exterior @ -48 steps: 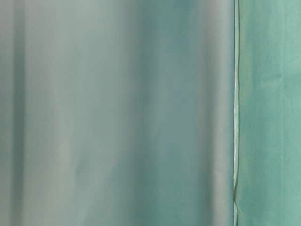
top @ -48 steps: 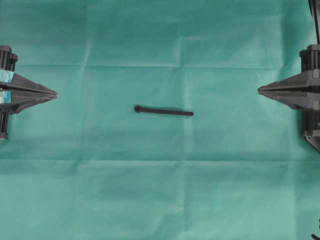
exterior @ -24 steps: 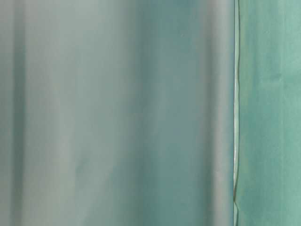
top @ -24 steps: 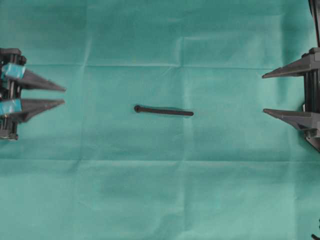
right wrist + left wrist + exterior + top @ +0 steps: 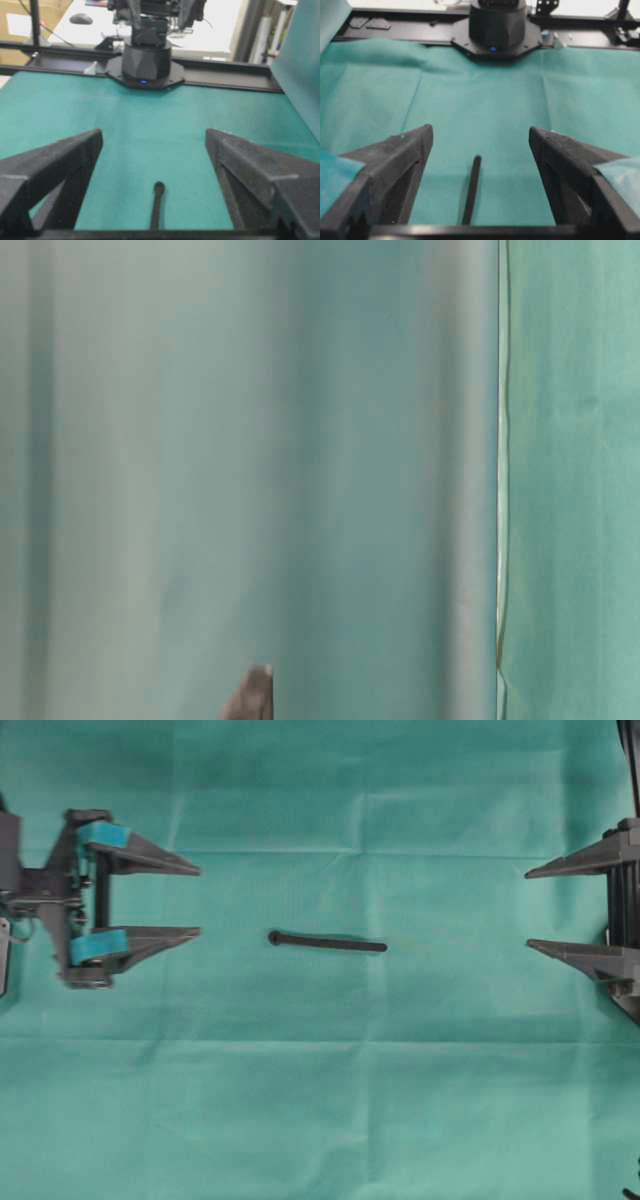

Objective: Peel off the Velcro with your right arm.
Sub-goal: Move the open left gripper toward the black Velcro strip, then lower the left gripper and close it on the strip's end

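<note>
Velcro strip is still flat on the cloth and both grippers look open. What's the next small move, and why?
Probably advance the left gripper a bit further toward the rounded end of the Velcro and lower it to pin that end. The strip lies untouched mid-cloth, the left gripper's open jaws already line up with it, and the right gripper waits open at the far edge, needing the strip held before peeling.

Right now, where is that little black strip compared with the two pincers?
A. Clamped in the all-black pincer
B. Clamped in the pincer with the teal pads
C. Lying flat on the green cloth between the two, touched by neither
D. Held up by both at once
C: the Velcro lies flat on the green cloth, with the left pincer and the right pincer both open and clear of its ends.
</note>
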`<state>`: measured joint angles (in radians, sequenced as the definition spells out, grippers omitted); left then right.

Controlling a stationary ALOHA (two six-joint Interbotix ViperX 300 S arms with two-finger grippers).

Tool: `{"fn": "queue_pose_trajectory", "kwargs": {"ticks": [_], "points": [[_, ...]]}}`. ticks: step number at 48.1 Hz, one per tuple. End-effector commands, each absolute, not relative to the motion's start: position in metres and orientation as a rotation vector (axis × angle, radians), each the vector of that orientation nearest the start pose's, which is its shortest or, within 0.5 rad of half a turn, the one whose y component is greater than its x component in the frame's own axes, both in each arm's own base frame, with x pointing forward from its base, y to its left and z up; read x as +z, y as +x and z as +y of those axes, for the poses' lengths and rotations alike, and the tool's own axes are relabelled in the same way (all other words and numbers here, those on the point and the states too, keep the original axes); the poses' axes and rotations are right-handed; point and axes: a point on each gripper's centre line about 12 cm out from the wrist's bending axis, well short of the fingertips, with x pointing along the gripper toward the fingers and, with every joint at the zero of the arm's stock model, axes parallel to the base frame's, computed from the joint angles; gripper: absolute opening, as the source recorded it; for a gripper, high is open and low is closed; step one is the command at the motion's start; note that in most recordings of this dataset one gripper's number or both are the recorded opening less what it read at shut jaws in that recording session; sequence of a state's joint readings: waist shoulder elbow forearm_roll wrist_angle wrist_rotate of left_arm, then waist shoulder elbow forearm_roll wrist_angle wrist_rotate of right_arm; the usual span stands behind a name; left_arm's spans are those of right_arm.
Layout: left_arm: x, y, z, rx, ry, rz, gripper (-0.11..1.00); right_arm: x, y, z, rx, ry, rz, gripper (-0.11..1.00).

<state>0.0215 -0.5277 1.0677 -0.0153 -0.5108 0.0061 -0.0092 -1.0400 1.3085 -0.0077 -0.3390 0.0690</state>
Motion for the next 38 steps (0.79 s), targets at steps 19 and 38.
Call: {"fn": "queue_pose_trajectory", "kwargs": {"ticks": [19,38], "points": [[0.258,0.357,0.01,0.034,-0.007,0.046,0.84,0.263,0.179,-0.002,-0.005,0.061,-0.088,0.74],[0.244,0.387,0.02,0.058,-0.007,0.089,0.84,0.259,0.179,-0.002,-0.005,0.063,-0.08,0.74]]}}
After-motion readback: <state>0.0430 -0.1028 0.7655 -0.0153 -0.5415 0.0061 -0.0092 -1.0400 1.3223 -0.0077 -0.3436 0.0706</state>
